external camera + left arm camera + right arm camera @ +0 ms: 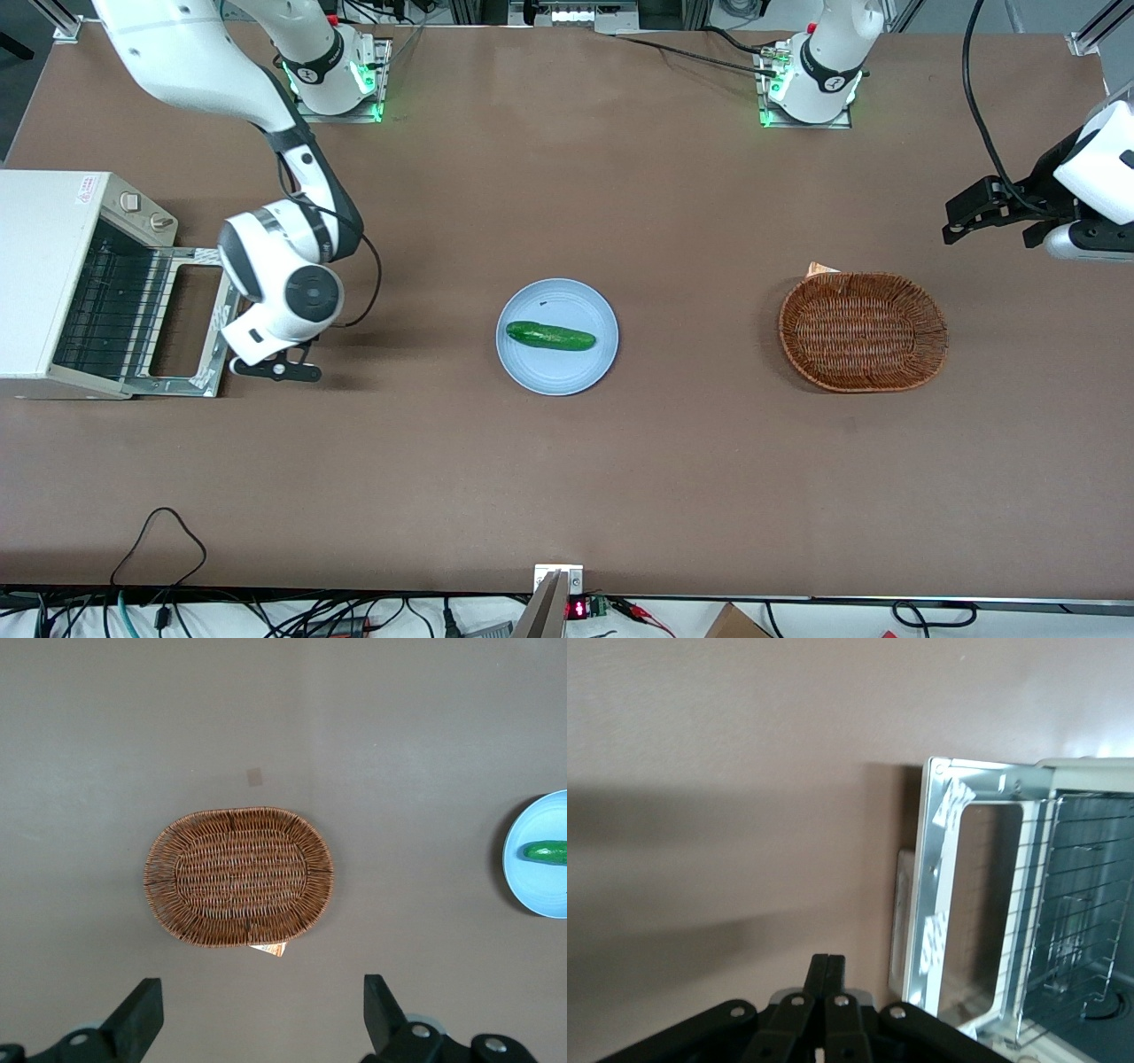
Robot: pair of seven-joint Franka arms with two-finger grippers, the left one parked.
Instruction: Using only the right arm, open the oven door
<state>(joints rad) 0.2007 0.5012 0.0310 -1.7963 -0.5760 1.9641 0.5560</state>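
Note:
The white toaster oven point(44, 275) stands at the working arm's end of the table. Its oven door point(188, 323) hangs fully open and lies flat in front of the oven, shiny metal inner side up, and the wire rack point(111, 306) inside shows. The door also shows in the right wrist view point(943, 895). The right arm point(283, 275) reaches down beside the door's outer edge. My gripper point(279, 368) is just off the door's near corner, low over the table. In the right wrist view the gripper point(828, 979) is shut with its fingers pressed together, holding nothing.
A light blue plate point(532, 368) with a green cucumber point(550, 336) sits mid-table. A brown wicker basket point(863, 330) lies toward the parked arm's end, also in the left wrist view point(239, 875). The oven's two-knob control strip point(142, 211) is above the door.

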